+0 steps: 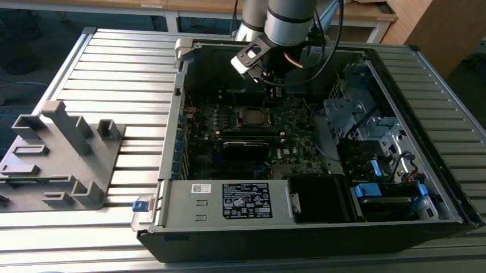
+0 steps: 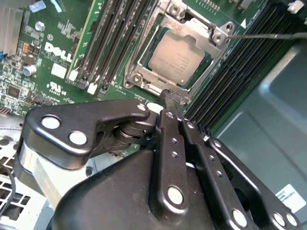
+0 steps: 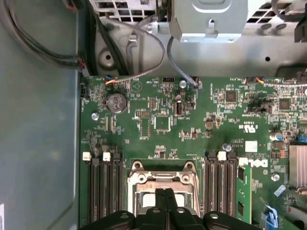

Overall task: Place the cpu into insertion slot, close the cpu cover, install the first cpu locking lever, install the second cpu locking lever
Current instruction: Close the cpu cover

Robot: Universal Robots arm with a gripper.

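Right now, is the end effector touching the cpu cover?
Cannot tell. In the second wrist view the shut end effector ends right at the cover's near edge, hiding the spot where they would meet; neither contact nor gap shows.

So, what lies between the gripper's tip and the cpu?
In the second wrist view, the lower silver edge of the cpu cover, lying flat around the cpu, lies between it and the shut gripper. The rest of the stretch is bare.

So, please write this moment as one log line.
grey square cpu: seated | silver frame cover: closed | gripper: jaws shut, beside cover
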